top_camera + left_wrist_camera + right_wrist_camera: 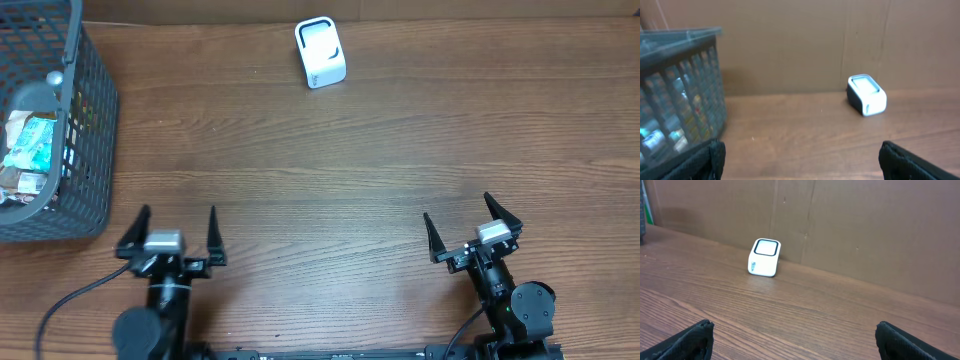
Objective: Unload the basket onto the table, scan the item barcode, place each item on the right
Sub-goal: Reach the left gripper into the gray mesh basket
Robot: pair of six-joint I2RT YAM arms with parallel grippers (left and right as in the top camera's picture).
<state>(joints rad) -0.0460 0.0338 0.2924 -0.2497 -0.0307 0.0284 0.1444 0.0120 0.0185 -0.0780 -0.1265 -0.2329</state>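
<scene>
The left gripper (178, 225) and right gripper (459, 210) sit at the worktop's (330, 170) near edge, jaws wide and empty. The items (30, 145) lie in the mesh basket (95, 130) by the left arm. The scanner (320, 52) stands at the back centre, seemingly reachable by both.

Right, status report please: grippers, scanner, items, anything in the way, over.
Left gripper open, right gripper open, both empty. Items in the basket at left, none picked. Scanner at far edge, nothing in front of it.
</scene>
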